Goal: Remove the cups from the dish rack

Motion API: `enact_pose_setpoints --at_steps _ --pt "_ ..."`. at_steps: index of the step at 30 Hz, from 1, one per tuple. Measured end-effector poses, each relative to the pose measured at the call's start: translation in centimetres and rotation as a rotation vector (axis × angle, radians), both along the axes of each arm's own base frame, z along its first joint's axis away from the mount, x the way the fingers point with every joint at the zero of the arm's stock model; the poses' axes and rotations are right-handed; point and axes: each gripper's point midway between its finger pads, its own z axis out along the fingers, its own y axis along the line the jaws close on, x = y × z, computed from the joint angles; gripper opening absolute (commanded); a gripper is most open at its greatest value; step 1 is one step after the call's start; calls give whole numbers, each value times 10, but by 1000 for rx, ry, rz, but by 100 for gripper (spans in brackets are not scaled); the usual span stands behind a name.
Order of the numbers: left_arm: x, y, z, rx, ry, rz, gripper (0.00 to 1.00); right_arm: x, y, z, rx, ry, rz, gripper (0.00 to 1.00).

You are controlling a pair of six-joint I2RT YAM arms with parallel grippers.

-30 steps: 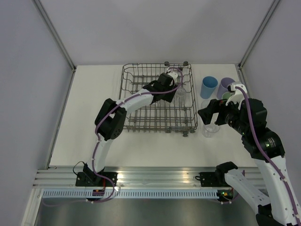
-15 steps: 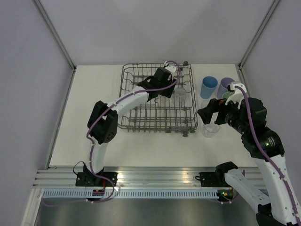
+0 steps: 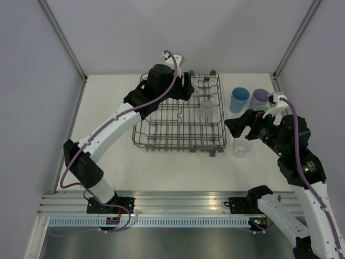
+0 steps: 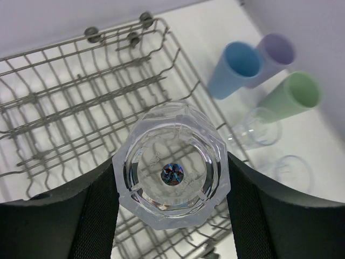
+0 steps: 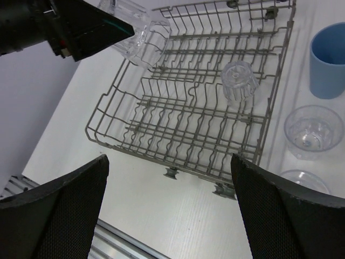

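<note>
My left gripper (image 3: 187, 88) is shut on a clear cup (image 4: 171, 172), base toward the wrist camera, and holds it above the far part of the dish rack (image 3: 161, 127). The held cup also shows in the right wrist view (image 5: 141, 38). One more clear cup (image 3: 205, 110) stands upside down inside the rack near its right side (image 5: 239, 81). My right gripper (image 3: 242, 125) is open and empty, right of the rack above the table. On the table right of the rack stand a blue cup (image 3: 239, 100), a lavender cup (image 3: 261, 99), a green cup (image 4: 294, 96) and two clear cups (image 5: 312, 131) (image 3: 241, 147).
The rack's small wheels (image 5: 171, 172) rest on the white table. Grey walls close in the left, right and far sides. A metal rail (image 3: 178, 202) runs along the near edge by the arm bases.
My left arm has lifted the clear cup up out of the rack and swung it back and left. The right arm has hardly moved.
</note>
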Motion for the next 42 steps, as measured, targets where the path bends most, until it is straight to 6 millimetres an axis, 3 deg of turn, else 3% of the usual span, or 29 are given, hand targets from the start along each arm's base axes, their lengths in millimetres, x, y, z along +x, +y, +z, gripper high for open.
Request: enact_pose_setpoints --at_steps 3,9,16,25,31,35,40,42 --pt "-24 4 37 -134 -18 -27 2 -1 11 5 83 -13 31 98" --pt "-75 7 82 -421 4 -113 2 -6 42 18 291 -38 162 98" --pt "-122 0 99 -728 118 -235 2 -17 72 50 519 -95 350 98" --pt "-157 -4 116 -963 233 -359 2 -38 82 93 625 -198 506 90" --pt "-171 -9 124 -1016 259 -418 2 -36 90 99 666 -176 568 75" --pt "-180 -13 131 -1035 262 -453 2 -32 95 95 676 -143 594 50" --pt "-182 -19 128 -1033 279 -469 2 -35 102 96 684 -126 635 46" --pt "-184 -22 126 -1028 287 -481 2 -37 103 97 687 -124 647 27"
